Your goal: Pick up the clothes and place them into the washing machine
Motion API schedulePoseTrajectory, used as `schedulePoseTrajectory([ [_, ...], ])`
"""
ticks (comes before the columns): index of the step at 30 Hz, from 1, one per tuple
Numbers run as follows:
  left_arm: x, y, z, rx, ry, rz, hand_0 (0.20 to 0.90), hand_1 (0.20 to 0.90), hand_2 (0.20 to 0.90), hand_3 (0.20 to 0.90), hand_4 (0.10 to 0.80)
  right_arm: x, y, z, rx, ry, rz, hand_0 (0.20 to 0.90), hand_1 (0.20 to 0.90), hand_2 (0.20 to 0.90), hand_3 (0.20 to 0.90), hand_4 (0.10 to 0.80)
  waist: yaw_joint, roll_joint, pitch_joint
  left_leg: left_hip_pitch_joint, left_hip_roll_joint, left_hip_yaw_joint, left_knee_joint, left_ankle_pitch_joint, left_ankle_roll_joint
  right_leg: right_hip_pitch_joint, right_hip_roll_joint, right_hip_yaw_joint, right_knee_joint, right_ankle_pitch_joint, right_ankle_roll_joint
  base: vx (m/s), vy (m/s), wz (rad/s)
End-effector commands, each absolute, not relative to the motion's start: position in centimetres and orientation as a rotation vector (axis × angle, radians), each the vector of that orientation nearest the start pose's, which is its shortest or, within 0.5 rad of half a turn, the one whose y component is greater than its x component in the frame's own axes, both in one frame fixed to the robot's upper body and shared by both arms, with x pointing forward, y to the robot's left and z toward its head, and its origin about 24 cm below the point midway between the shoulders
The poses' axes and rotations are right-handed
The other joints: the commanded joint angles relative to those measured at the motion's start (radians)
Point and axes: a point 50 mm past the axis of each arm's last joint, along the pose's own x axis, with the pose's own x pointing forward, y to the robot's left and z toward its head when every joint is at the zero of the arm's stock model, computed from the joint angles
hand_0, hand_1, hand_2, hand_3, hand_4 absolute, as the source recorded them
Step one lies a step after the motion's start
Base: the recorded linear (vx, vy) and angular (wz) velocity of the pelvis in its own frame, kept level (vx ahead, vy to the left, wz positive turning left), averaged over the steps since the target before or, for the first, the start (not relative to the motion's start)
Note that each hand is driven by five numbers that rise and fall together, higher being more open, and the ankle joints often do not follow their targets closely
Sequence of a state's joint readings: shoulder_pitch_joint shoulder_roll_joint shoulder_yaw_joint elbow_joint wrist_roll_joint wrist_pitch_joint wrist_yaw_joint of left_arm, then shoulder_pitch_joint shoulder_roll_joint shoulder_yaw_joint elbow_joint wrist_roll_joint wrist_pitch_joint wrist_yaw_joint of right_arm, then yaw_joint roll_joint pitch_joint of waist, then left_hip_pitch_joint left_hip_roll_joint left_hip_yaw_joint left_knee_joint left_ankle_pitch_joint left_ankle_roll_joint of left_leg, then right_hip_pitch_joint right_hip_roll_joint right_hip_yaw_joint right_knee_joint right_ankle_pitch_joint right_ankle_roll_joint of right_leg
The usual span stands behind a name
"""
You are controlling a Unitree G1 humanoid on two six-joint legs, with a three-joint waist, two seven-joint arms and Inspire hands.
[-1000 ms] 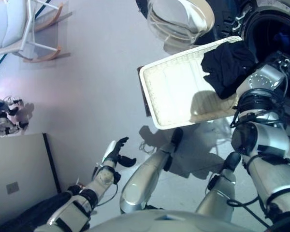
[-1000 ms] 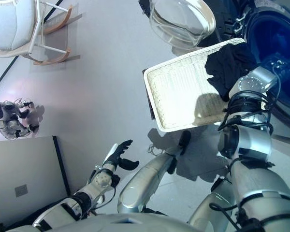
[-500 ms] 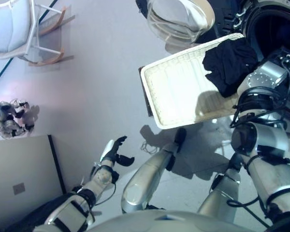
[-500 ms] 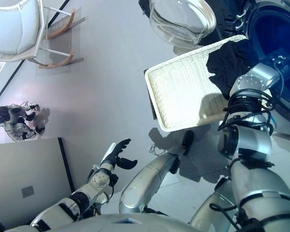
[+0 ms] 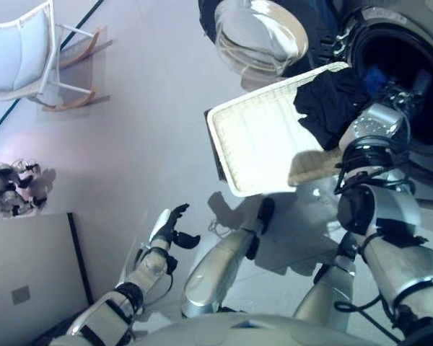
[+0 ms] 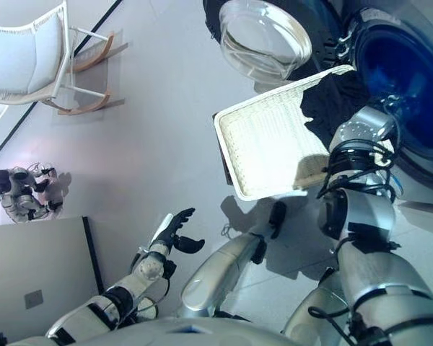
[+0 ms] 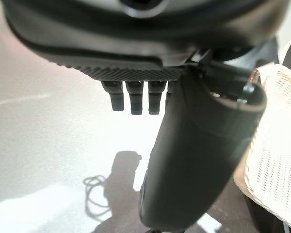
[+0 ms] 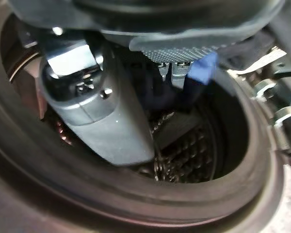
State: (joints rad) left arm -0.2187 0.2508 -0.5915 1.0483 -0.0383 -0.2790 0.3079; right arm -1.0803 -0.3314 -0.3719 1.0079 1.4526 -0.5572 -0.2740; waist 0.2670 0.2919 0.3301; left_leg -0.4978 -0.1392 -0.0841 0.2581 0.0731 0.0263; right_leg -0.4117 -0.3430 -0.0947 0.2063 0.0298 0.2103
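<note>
Clothes: I see my right hand [image 8: 174, 73] open beside a blue garment [image 8: 196, 77] inside the washing machine drum [image 8: 194, 145]; black clothes [image 5: 328, 104] remain in the wicker basket [image 5: 260, 144]; left hand [image 5: 169, 231] relaxed, empty.

I see glare whitening the basket [image 5: 260, 144]; soft shadows on the floor [image 5: 151, 122]; my wrist views blur up close.
</note>
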Motion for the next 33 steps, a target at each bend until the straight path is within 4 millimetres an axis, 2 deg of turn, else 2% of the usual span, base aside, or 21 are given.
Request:
schedulePoseTrajectory([
  [1, 18.6, 19.7, -12.2, 0.632, 0.645, -0.084, 0.900, 0.900, 0.900, 0.900, 0.800, 38.0, -28.5, 17.1, 1.322, -0.528, -0.659, 0.900, 0.900, 0.900, 0.900, 0.800, 0.017, -0.028, -0.126, -0.016, -0.037, -0.010, -0.045, -0.024, -0.031, 0.089, 0.052, 0.010, 0.127, -0.195, -0.101, 0.022, -0.054, -0.03],
  [2, 18.6, 19.7, -12.2, 0.633, 0.647, -0.084, 0.900, 0.900, 0.900, 0.900, 0.800, 38.0, -28.5, 17.0, 1.322, -0.526, -0.660, 0.900, 0.900, 0.900, 0.900, 0.800, 0.016, -0.028, -0.126, -0.013, -0.037, -0.012, -0.047, -0.023, -0.031, 0.093, 0.052, 0.007, 0.123, -0.193, -0.101, 0.061, -0.116, 0.02],
  [3, 18.5, 19.3, -12.2, 0.631, 0.643, -0.109, 0.900, 0.900, 0.900, 0.900, 0.800, 37.8, -28.1, 14.8, 1.319, -0.458, -0.692, 0.900, 0.900, 0.900, 0.900, 0.800, 0.017, -0.040, -0.134, 0.003, -0.031, -0.018, -0.054, -0.021, -0.034, 0.114, 0.052, -0.008, 0.115, -0.198, -0.099, 0.016, -0.081, 0.05],
  [5, 18.4, 19.0, -12.3, 0.629, 0.647, -0.127, 0.900, 0.900, 0.900, 0.900, 0.800, 37.4, -27.9, 12.6, 1.331, -0.396, -0.727, 0.900, 0.900, 0.900, 0.900, 0.800, 0.017, -0.050, -0.145, 0.020, -0.027, -0.027, -0.062, -0.016, -0.038, 0.142, 0.050, -0.031, 0.101, -0.198, -0.098, 0.016, -0.074, 0.08],
  [6, 18.3, 19.0, -12.4, 0.629, 0.649, -0.128, 0.900, 0.900, 0.900, 0.900, 0.800, 37.4, -27.9, 12.5, 1.332, -0.395, -0.727, 0.900, 0.900, 0.900, 0.900, 0.800, 0.015, -0.049, -0.144, 0.024, -0.027, -0.030, -0.064, -0.016, -0.038, 0.148, 0.049, -0.035, 0.098, -0.197, -0.098, 0.032, -0.066, 0.14],
  [7, 18.0, 18.7, -12.6, 0.629, 0.663, -0.149, 0.900, 0.900, 0.900, 0.900, 0.800, 36.8, -27.6, 9.9, 1.327, -0.316, -0.765, 0.900, 0.900, 0.900, 0.900, 0.800, 0.015, -0.066, -0.156, 0.045, -0.022, -0.035, -0.070, -0.018, -0.041, 0.174, 0.049, -0.052, 0.084, -0.198, -0.094, 0.031, -0.064, 0.16],
  [10, 17.3, 18.8, -13.0, 0.651, 0.698, -0.179, 0.900, 0.900, 0.900, 0.900, 0.800, 35.4, -26.4, 5.3, 1.314, -0.164, -0.819, 0.900, 0.900, 0.900, 0.900, 0.800, 0.009, -0.094, -0.181, 0.082, -0.009, -0.042, -0.084, -0.016, -0.048, 0.224, 0.058, -0.077, 0.049, -0.191, -0.091, 0.047, -0.065, 0.15],
  [11, 17.1, 18.9, -13.1, 0.652, 0.701, -0.179, 0.900, 0.900, 0.900, 0.900, 0.800, 35.3, -26.3, 5.1, 1.315, -0.161, -0.819, 0.900, 0.900, 0.900, 0.900, 0.800, 0.007, -0.091, -0.183, 0.082, -0.007, -0.045, -0.088, -0.007, -0.047, 0.226, 0.062, -0.081, 0.041, -0.181, -0.091, 0.030, -0.048, 0.11],
  [13, 16.0, 19.5, -13.7, 0.662, 0.763, -0.174, 0.900, 0.900, 0.900, 0.900, 0.800, 33.7, -24.1, 1.0, 1.300, -0.011, -0.838, 0.900, 0.900, 0.900, 0.900, 0.800, 0.003, -0.133, -0.209, 0.126, 0.008, -0.044, -0.095, -0.023, -0.048, 0.268, 0.072, -0.094, 0.023, -0.187, -0.087, 0.076, -0.072, 0.06],
  [14, 15.9, 19.6, -13.8, 0.663, 0.766, -0.173, 0.900, 0.900, 0.900, 0.900, 0.800, 33.6, -24.0, 0.9, 1.300, -0.008, -0.837, 0.900, 0.900, 0.900, 0.900, 0.800, 0.001, -0.131, -0.211, 0.127, 0.010, -0.045, -0.099, -0.014, -0.047, 0.271, 0.075, -0.096, 0.017, -0.177, -0.087, 0.087, -0.075, 0.02],
  [16, 14.5, 20.3, -14.4, 0.658, 0.834, -0.138, 0.900, 0.900, 0.900, 0.900, 0.800, 32.0, -21.5, -2.0, 1.240, 0.130, -0.797, 0.900, 0.900, 0.900, 0.900, 0.800, -0.008, -0.171, -0.235, 0.170, 0.028, -0.034, -0.116, -0.023, -0.046, 0.298, 0.082, -0.107, -0.004, -0.160, -0.078, 0.043, -0.043, -0.06],
  [17, 14.3, 20.4, -14.5, 0.657, 0.840, -0.135, 0.900, 0.900, 0.900, 0.900, 0.800, 31.9, -21.3, -2.2, 1.237, 0.138, -0.796, 0.900, 0.900, 0.900, 0.900, 0.800, -0.011, -0.172, -0.237, 0.176, 0.029, -0.032, -0.120, -0.023, -0.045, 0.304, 0.083, -0.106, -0.009, -0.158, -0.078, 0.040, -0.042, -0.20],
  [19, 13.0, 21.2, -14.9, 0.650, 0.899, -0.097, 0.900, 0.900, 0.900, 0.900, 0.800, 29.9, -20.2, -4.6, 1.031, 0.279, -0.730, 0.900, 0.900, 0.900, 0.900, 0.800, -0.025, -0.221, -0.258, 0.219, 0.045, -0.021, -0.137, -0.031, -0.051, 0.344, 0.093, -0.115, -0.035, -0.154, -0.072, 0.066, -0.102, -0.16],
  [23, 11.8, 22.1, -15.2, 0.682, 0.942, -0.077, 0.900, 0.900, 0.900, 0.900, 0.800, 27.5, -19.3, -6.6, 0.713, 0.420, -0.661, 0.900, 0.900, 0.900, 0.900, 0.800, -0.054, -0.268, -0.291, 0.255, 0.074, -0.035, -0.209, 0.000, -0.073, 0.383, 0.111, -0.148, -0.075, -0.142, -0.070, 0.030, -0.100, 0.02],
  [24, 11.8, 22.1, -15.2, 0.681, 0.942, -0.077, 0.900, 0.900, 0.900, 0.900, 0.800, 27.5, -19.3, -6.6, 0.711, 0.421, -0.661, 0.900, 0.900, 0.900, 0.900, 0.800, -0.056, -0.266, -0.294, 0.252, 0.075, -0.038, -0.213, 0.006, -0.073, 0.381, 0.113, -0.151, -0.080, -0.136, -0.070, -0.033, -0.080, 0.19],
  [25, 11.7, 22.7, -15.1, 0.705, 0.949, -0.058, 0.900, 0.900, 0.900, 0.900, 0.800, 28.0, -19.1, -6.4, 0.541, 0.464, -0.611, 0.900, 0.900, 0.900, 0.900, 0.800, -0.063, -0.281, -0.290, 0.262, 0.083, -0.031, -0.221, 0.009, -0.070, 0.376, 0.120, -0.153, -0.074, -0.134, -0.075, -0.035, -0.042, 0.09],
  [26, 11.7, 22.7, -15.1, 0.704, 0.948, -0.057, 0.900, 0.900, 0.900, 0.900, 0.800, 28.0, -19.1, -6.4, 0.540, 0.464, -0.610, 0.900, 0.900, 0.900, 0.900, 0.800, -0.063, -0.281, -0.289, 0.262, 0.084, -0.031, -0.221, 0.009, -0.070, 0.375, 0.120, -0.153, -0.075, -0.133, -0.075, -0.042, -0.067, 0.00],
  [27, 11.0, 23.0, -15.2, 0.717, 0.961, -0.056, 0.900, 0.900, 0.900, 0.900, 0.800, 29.1, -18.6, -5.7, 0.252, 0.499, -0.511, 0.900, 0.900, 0.900, 0.900, 0.800, -0.062, -0.287, -0.282, 0.270, 0.095, -0.015, -0.221, 0.001, -0.063, 0.363, 0.130, -0.132, -0.077, -0.122, -0.074, -0.017, -0.024, -0.09],
  [29, 10.6, 23.3, -15.2, 0.735, 0.960, -0.043, 0.900, 0.900, 0.900, 0.900, 0.800, 30.2, -18.3, -4.8, 0.008, 0.495, -0.430, 0.900, 0.900, 0.900, 0.900, 0.800, -0.058, -0.291, -0.272, 0.281, 0.102, 0.002, -0.230, 0.000, -0.061, 0.357, 0.138, -0.116, -0.083, -0.117, -0.073, -0.018, -0.026, -0.23],
  [32, 11.8, 23.8, -14.6, 0.757, 0.910, 0.003, 0.900, 0.900, 0.900, 0.900, 0.800, 32.5, -18.3, -2.4, -0.177, 0.422, -0.391, 0.900, 0.900, 0.900, 0.900, 0.800, -0.055, -0.284, -0.226, 0.244, 0.110, -0.001, -0.234, 0.019, -0.064, 0.312, 0.142, -0.115, -0.074, -0.109, -0.075, -0.165, -0.038, -0.31],
  [33, 12.5, 24.0, -14.3, 0.759, 0.884, 0.016, 0.900, 0.900, 0.900, 0.900, 0.800, 33.8, -18.4, -0.7, -0.249, 0.368, -0.386, 0.900, 0.900, 0.900, 0.900, 0.800, -0.054, -0.277, -0.200, 0.225, 0.112, -0.003, -0.232, 0.028, -0.064, 0.286, 0.141, -0.115, -0.064, -0.106, -0.077, -0.312, -0.028, -0.09],
])
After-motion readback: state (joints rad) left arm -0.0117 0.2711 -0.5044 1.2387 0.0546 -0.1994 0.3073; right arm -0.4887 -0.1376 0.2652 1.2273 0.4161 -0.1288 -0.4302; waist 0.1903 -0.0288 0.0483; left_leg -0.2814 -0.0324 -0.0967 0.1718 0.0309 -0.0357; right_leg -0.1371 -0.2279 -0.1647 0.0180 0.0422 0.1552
